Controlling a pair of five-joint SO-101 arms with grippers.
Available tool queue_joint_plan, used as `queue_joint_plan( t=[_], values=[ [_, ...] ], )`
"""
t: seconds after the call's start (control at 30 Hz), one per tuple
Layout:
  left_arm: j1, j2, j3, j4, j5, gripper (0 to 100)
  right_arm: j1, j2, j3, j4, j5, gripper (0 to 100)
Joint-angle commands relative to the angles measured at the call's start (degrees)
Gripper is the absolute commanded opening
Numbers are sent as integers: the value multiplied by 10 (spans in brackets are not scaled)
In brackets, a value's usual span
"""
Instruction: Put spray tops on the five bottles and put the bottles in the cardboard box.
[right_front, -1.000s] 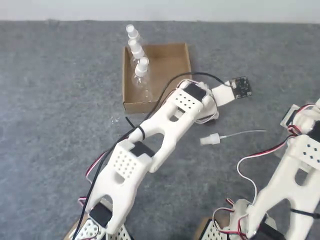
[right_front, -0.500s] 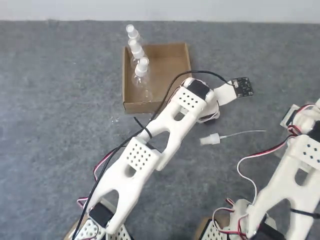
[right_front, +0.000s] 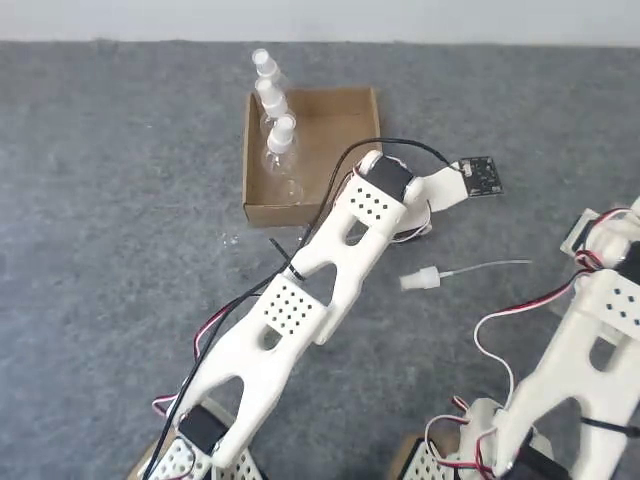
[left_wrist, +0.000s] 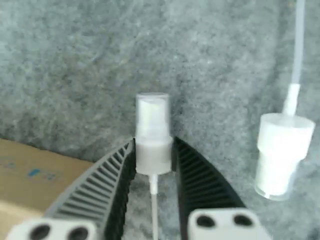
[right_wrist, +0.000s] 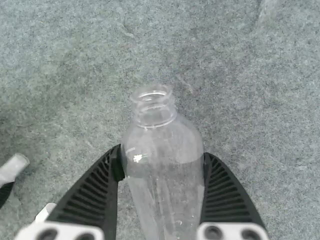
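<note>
Three clear bottles (right_front: 281, 140) with spray tops stand along the left side of the cardboard box (right_front: 335, 130). My left gripper (left_wrist: 153, 145) is shut on a white spray top (left_wrist: 152, 120), its thin tube hanging down between the fingers, just off the box's corner (left_wrist: 30, 175). A second spray top (left_wrist: 282, 155) lies on the carpet beside it; in the high view this loose spray top (right_front: 422, 279) lies right of the left arm (right_front: 370, 215). My right gripper (right_wrist: 161, 159) is shut on an uncapped clear bottle (right_wrist: 159, 135), mouth pointing away from the wrist.
Grey carpet covers the table. The loose top's long thin tube (right_front: 495, 265) stretches toward the right arm (right_front: 600, 330). Black and red cables run along both arms. Open carpet lies left of the box and at the far right.
The left arm has stretched out lower, its wrist edging slightly toward the box. The right arm has not moved.
</note>
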Motion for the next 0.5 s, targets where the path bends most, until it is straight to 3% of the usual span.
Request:
queue_joint_plan(
  t=[0.0, 0.3, 0.47],
  values=[
    [2, -5, -37, 20, -2, 55, 5, -29, -40, -8, 0, 73],
    [1, -7, -36, 20, -1, 56, 5, -29, -40, -8, 0, 73],
    [-2, -3, -36, 18, 0, 153, 5, -29, -40, -8, 0, 73]
  ],
)
